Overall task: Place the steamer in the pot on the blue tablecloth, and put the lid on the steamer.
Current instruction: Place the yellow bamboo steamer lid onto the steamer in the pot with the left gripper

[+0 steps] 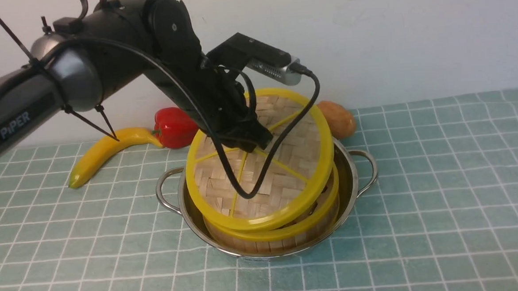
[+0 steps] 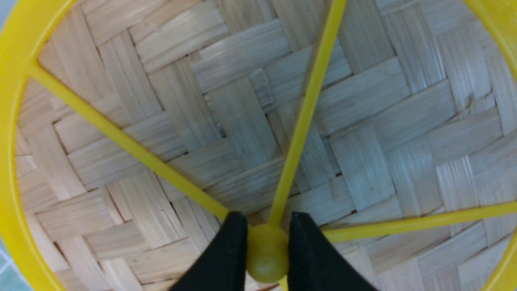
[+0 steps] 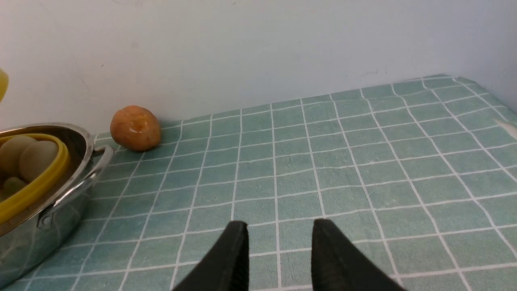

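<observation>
Your left claw (image 2: 267,220) pinched the smooth yellow knob (image 2: 266,254) of the flat woven-bamboo lid (image 1: 287,184). The lid was tilted over the round steamer (image 1: 286,233), which sat inside the shiny steel pot (image 1: 353,176) on the checked blue tablecloth (image 1: 442,176). Your right claw (image 3: 278,238) hung open over the tablecloth. A banana (image 1: 104,149), red pepper (image 1: 174,127) and potato (image 1: 339,119) lay behind the pot. A black cable (image 1: 227,169) crossed the lid.

Light was soft, even and fairly bright. The pot (image 1: 348,180) showed mild glare on its steel rim, and only a faint shadow lay on the blue tablecloth (image 1: 443,189) just beside the pot. Close up, the lid (image 2: 250,121) looked slightly soft.
</observation>
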You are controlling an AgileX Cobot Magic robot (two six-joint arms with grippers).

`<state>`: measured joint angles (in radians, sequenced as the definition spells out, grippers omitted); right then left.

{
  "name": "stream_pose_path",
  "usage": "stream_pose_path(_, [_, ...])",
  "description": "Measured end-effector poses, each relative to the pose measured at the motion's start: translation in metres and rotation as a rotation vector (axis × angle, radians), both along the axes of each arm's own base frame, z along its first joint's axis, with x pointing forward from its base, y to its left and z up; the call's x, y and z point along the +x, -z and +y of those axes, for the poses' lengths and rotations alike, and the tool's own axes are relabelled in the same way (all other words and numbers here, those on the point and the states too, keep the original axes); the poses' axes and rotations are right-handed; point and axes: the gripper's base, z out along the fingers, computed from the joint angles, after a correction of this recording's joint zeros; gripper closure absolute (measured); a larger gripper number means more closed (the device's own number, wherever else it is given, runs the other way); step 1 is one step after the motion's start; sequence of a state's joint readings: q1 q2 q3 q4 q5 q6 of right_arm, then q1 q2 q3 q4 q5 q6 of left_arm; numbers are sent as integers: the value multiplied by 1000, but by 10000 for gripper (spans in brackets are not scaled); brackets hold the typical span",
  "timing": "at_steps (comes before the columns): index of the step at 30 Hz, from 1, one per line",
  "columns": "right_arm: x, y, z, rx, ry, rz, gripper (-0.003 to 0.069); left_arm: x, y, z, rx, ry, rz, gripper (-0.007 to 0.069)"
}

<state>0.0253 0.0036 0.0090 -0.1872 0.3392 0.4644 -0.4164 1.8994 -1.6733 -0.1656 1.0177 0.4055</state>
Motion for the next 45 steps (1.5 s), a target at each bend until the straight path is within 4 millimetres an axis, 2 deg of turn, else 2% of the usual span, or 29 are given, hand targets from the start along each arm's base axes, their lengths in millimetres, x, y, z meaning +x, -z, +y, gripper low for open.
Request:
stream_pose_path(11, [0, 0, 0, 0, 0, 0, 419, 1, 1, 3, 34, -20, -3, 510])
stream_pose_path(22, [0, 0, 0, 0, 0, 0, 419, 9, 15, 0, 50, 10, -7, 510])
stream_pose_path(30, [0, 0, 0, 0, 0, 0, 419, 13, 13, -2, 36, 18, -57, 510])
stream_pose_path(45, [0, 0, 0, 0, 0, 0, 419, 8, 15, -1, 40, 30, 5, 510])
